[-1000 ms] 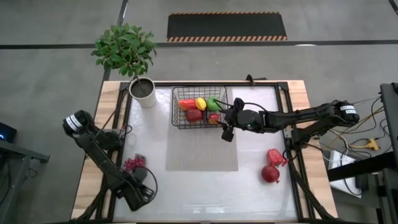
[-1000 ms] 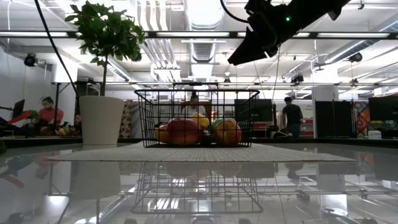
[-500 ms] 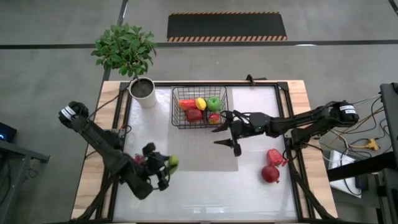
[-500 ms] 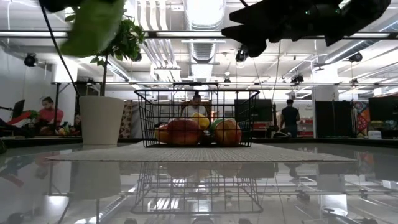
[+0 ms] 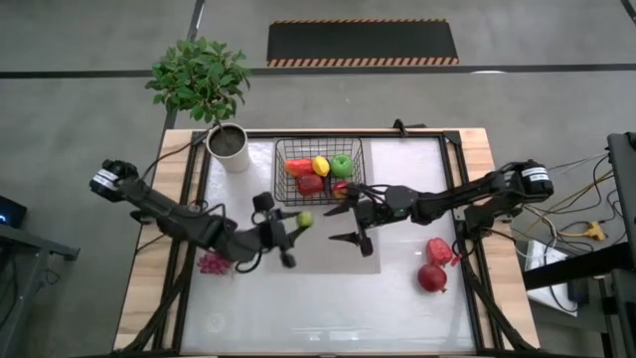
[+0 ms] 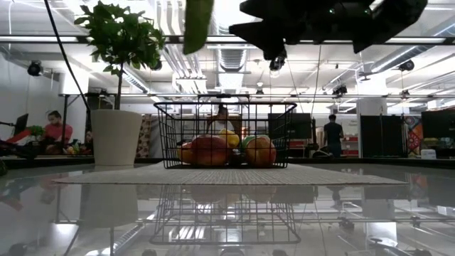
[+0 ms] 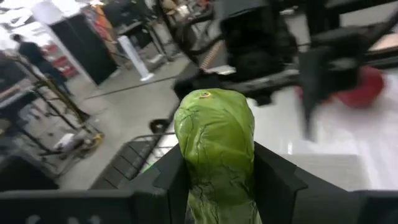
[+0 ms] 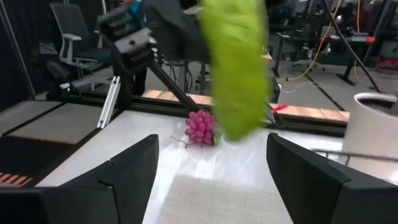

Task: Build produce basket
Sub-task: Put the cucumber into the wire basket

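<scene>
At frame centre, one wrinkled green cucumber sits clamped in the left gripper. The right gripper faces it, jaws apart. Up centre, the square wire-mesh basket holds five glossy pieces. Lower right lie two red fruits; left, one knobbly grape bunch.

Left wrist view: the cucumber is cut off at the frame edge, and its lower sides are covered by the left gripper's fingers. The right arm beyond is blurred; the red item behind it cannot be identified.

Right wrist view: the cucumber is blurred and cropped at the frame edge.

Low view: the right arm is cropped by the upper edge. The basket mesh partly screens the produce; items at the rear cannot be distinguished.
</scene>
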